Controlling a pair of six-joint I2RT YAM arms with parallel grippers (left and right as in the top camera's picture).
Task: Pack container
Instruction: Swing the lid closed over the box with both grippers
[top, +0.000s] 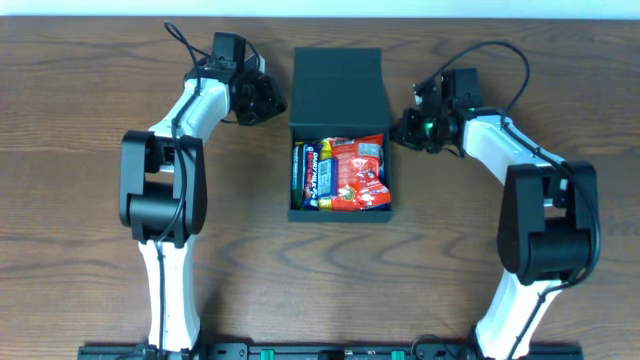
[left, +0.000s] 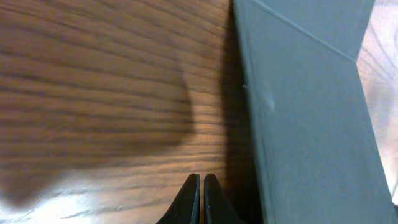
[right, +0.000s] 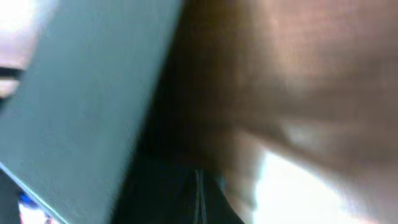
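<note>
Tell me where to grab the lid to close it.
Probably the lid by its far free edge, from the left with the left gripper, fingers opened first: it's folded back behind the box, hinged there, so that thin edge swings freest.

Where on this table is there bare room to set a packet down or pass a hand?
Bare table lies in front of the container, between the left arm and right arm, and outside each arm. Crowded: the left gripper and right gripper closely flank the open lid, and snack packets fill the box.
</note>
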